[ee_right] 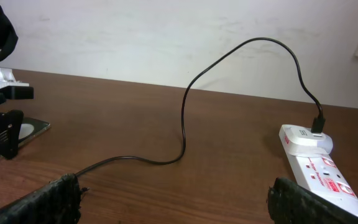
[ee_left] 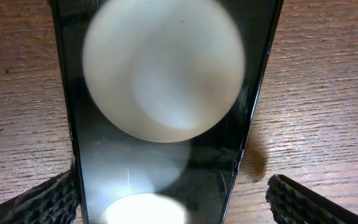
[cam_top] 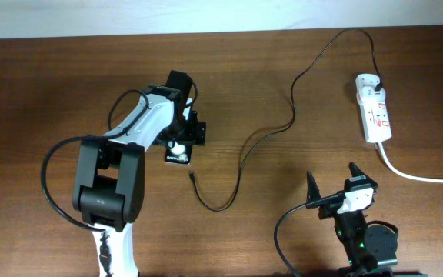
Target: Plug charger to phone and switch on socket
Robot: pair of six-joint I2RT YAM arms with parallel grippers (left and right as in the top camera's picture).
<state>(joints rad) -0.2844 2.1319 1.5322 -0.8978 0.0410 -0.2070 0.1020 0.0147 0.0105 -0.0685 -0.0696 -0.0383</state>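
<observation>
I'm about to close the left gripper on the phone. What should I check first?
1. The left gripper is open, with a finger on each side of the phone: ok.
2. The right gripper is open and empty: ok.
3. The charger tip lies free close to the phone: ok.
4. The charger's far end is plugged in at the socket: ok.
5. The tip is in the phone: not ok.
6. The socket is switched on: cannot tell.
</observation>
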